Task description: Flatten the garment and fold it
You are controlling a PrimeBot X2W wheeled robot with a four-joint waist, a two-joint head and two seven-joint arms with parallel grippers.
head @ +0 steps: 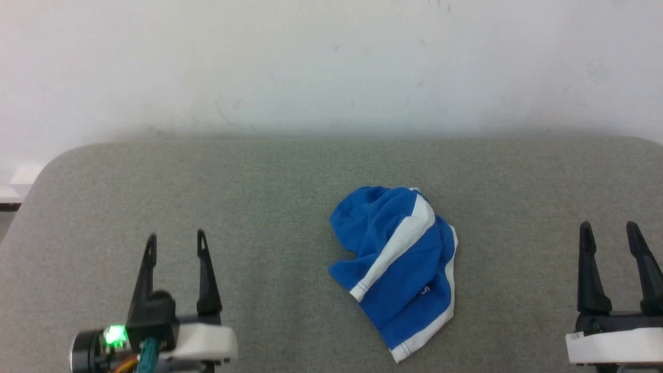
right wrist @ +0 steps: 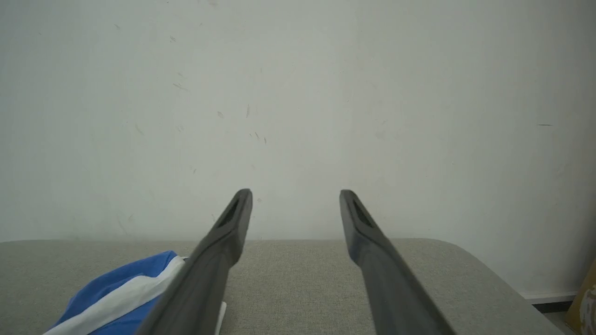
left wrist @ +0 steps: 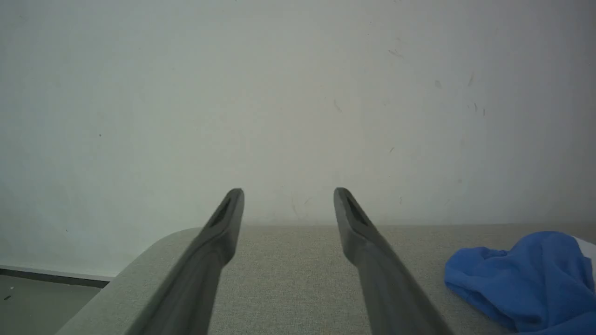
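A plain off-white wall [head: 331, 62], flecked with small scuffs and dark marks, rises straight behind a grey fabric-topped counter [head: 290, 171] with rounded corners. Light is soft and even. A dark baseboard [left wrist: 51, 275] runs above grey floor [left wrist: 42, 298].

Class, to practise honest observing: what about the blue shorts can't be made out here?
Head view: shorts crumpled; print folded under, one letter shows.
Left wrist view: right edge cuts them off.
Right wrist view: a finger of the right gripper and bottom edge hide part.
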